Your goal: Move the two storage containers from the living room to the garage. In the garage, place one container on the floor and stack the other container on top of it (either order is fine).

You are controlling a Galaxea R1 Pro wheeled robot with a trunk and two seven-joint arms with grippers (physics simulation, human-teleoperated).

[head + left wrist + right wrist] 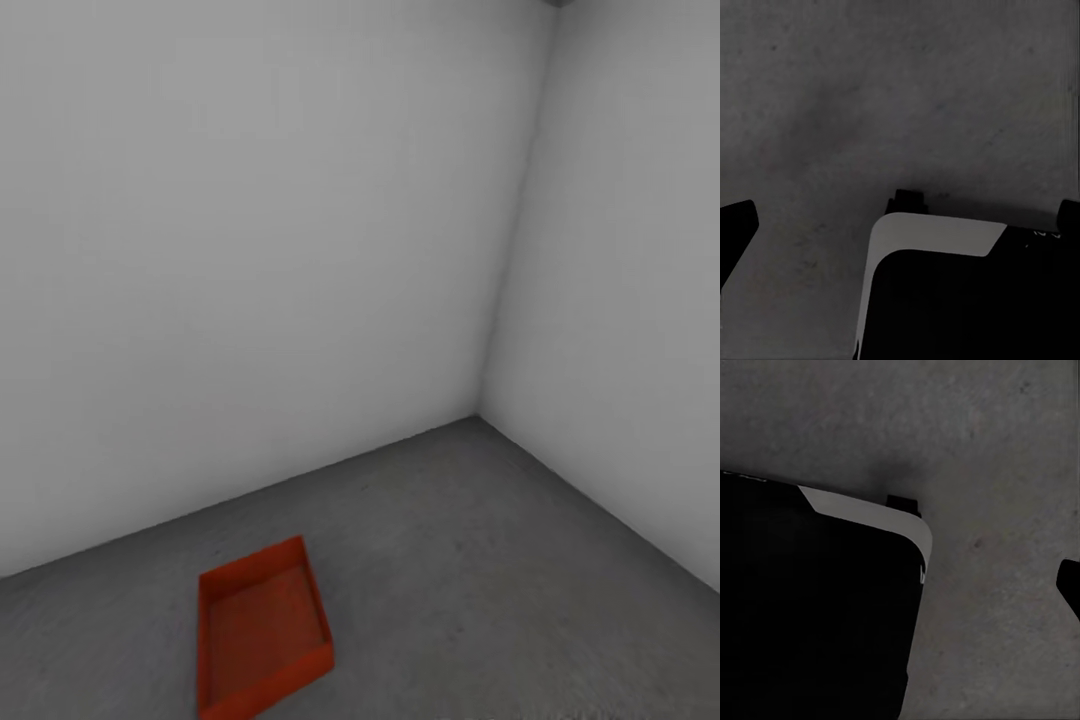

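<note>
One orange-red storage container [262, 625] sits open side up on the dark grey concrete floor [480, 560] of the garage, low and left of centre in the head view, a short way out from the white wall. The second container is out of view. My left gripper [900, 225] hangs over bare concrete, its dark fingertips [736, 229] at opposite edges of the left wrist view, open and empty. In the right wrist view my right gripper [900, 585] has one fingertip [1070, 585] at the far edge, spread wide with nothing in it.
Two plain white walls [250, 250] meet in a corner [480, 415] at the right of centre. My own black and pale grey base [945, 285] stands on the concrete under both wrist cameras, also as a base [817, 600] in the right wrist view.
</note>
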